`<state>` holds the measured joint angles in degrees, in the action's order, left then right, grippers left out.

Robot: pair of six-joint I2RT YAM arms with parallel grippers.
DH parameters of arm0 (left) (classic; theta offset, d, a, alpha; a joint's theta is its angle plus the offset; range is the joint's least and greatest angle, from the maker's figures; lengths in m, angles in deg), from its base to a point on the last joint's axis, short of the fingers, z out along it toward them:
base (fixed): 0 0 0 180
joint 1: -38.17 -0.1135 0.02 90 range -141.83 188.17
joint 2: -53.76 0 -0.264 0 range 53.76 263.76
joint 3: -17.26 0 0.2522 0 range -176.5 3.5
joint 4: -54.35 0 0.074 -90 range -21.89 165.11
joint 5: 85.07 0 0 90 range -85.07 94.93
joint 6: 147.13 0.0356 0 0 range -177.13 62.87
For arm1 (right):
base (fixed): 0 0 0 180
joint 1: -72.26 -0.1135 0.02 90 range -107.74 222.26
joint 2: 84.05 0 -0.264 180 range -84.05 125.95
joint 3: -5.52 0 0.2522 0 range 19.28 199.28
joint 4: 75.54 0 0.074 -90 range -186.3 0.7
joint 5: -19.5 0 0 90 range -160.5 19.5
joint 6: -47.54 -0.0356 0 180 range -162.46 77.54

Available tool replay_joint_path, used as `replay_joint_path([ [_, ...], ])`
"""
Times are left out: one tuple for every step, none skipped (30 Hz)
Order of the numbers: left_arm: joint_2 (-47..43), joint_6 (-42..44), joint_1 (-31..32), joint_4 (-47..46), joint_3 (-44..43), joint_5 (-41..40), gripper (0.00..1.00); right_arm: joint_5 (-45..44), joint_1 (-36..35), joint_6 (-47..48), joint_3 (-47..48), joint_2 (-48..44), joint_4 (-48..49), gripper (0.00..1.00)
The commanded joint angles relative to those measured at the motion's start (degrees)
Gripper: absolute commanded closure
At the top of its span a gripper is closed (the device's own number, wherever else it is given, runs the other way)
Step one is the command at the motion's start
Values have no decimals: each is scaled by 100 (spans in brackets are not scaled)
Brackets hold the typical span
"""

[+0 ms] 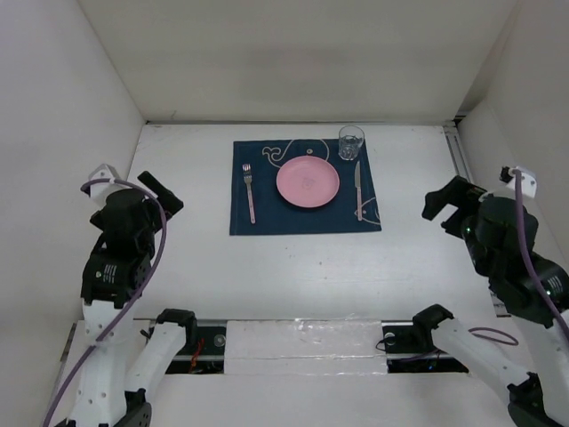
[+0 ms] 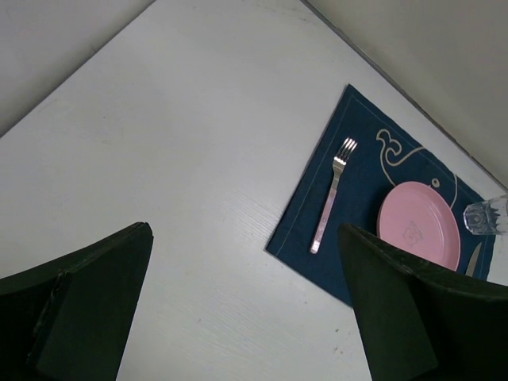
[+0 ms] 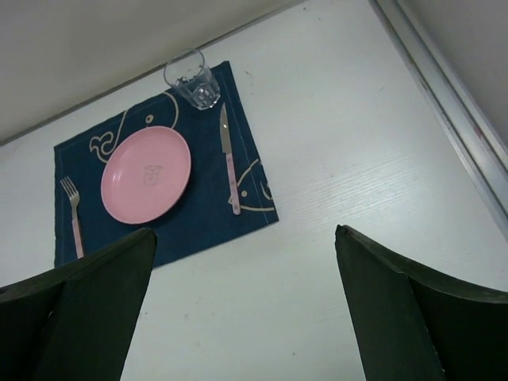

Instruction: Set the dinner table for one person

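The white dinner table (image 1: 293,267) carries a navy placemat (image 1: 267,218) with white fish drawings. On the mat sit a pink plate (image 1: 308,181), a fork (image 1: 250,191) left of it, a knife (image 1: 358,189) right of it, and a clear glass (image 1: 351,141) at the back right corner. The left wrist view shows the fork (image 2: 332,194), plate (image 2: 418,224) and glass (image 2: 486,216). The right wrist view shows the plate (image 3: 146,175), knife (image 3: 229,168), fork (image 3: 75,214) and glass (image 3: 193,80). My left gripper (image 1: 160,189) is open and empty at the table's left. My right gripper (image 1: 447,201) is open and empty at the right.
White walls enclose the table at the back and both sides. A metal rail (image 1: 458,156) runs along the right edge. The arm bases and cables (image 1: 302,342) lie along the near edge.
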<state>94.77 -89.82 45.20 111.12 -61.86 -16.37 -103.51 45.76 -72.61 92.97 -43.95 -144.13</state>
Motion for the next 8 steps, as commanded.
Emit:
replay_joint_path([
  [-313, -45, -8, 559, -371, -322, 0, -21, 49, 141, 207, -37, -555, 0],
  [-435, -45, -8, 691, -372, -374, 0, 49, 49, 141, 207, -124, -668, 0],
  [-436, -45, -8, 753, -372, -375, 0, 50, 49, 141, 207, -212, -670, 0],
  [-541, -106, -8, 814, -372, -445, 0, 50, 49, 141, 259, -265, -730, 0],
  [-603, -106, -8, 815, -372, -445, 0, 50, 49, 141, 260, -353, -731, 0],
  [-682, -106, -8, 815, -372, -393, 0, 50, 49, 141, 260, -353, -731, 0],
  [-743, -106, -8, 815, -320, -393, 0, -11, 49, 141, 260, -432, -731, 0],
  [-814, -106, -8, 815, -319, -393, 0, -12, 49, 89, 260, -432, -731, 0],
])
